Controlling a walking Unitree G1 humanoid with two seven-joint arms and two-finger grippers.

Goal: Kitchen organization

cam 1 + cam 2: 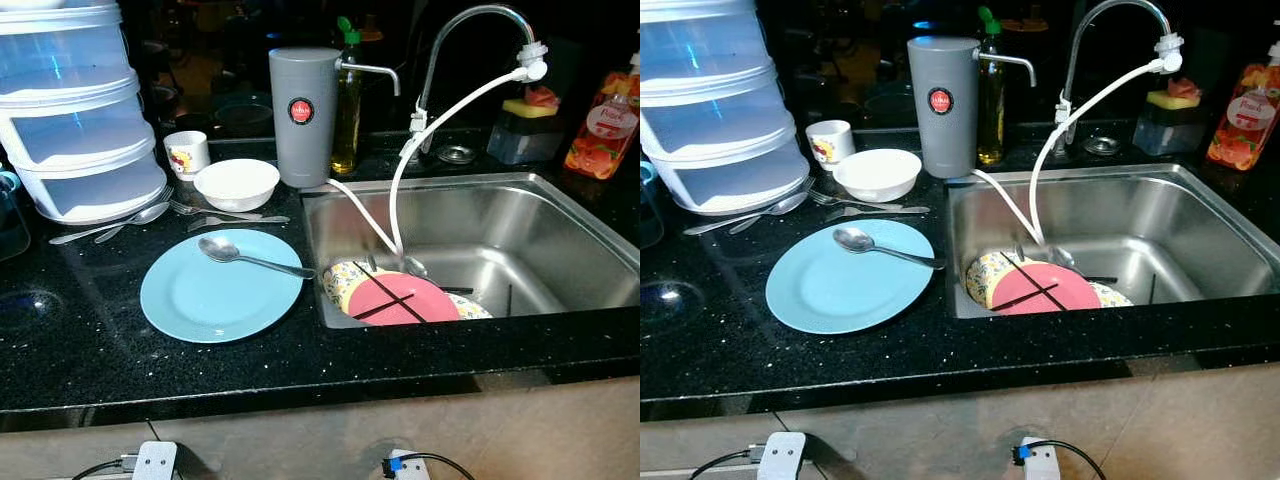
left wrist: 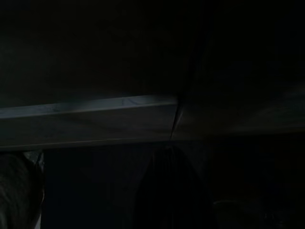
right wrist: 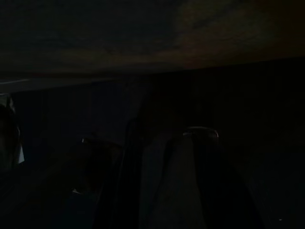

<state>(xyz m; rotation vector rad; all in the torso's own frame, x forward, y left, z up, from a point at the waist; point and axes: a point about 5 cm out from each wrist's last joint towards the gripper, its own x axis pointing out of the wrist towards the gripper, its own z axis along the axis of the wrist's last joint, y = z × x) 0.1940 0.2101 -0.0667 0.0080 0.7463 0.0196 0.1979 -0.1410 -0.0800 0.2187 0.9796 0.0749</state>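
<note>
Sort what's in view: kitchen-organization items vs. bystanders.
Job items:
blue plate
spoon on it
white bowl
mug
loose cutlery
pink plate in sink

Just there:
grey water filter
faucet
soap bottle
stacked plastic containers

Before me a black speckled countertop [image 1: 90,350], my view taking in a grey water filter canister [image 1: 303,115], curved steel faucet [image 1: 470,25] with white hose [image 1: 440,115], orange soap bottle [image 1: 603,125], stacked translucent storage tubs [image 1: 75,110] at my left
</note>
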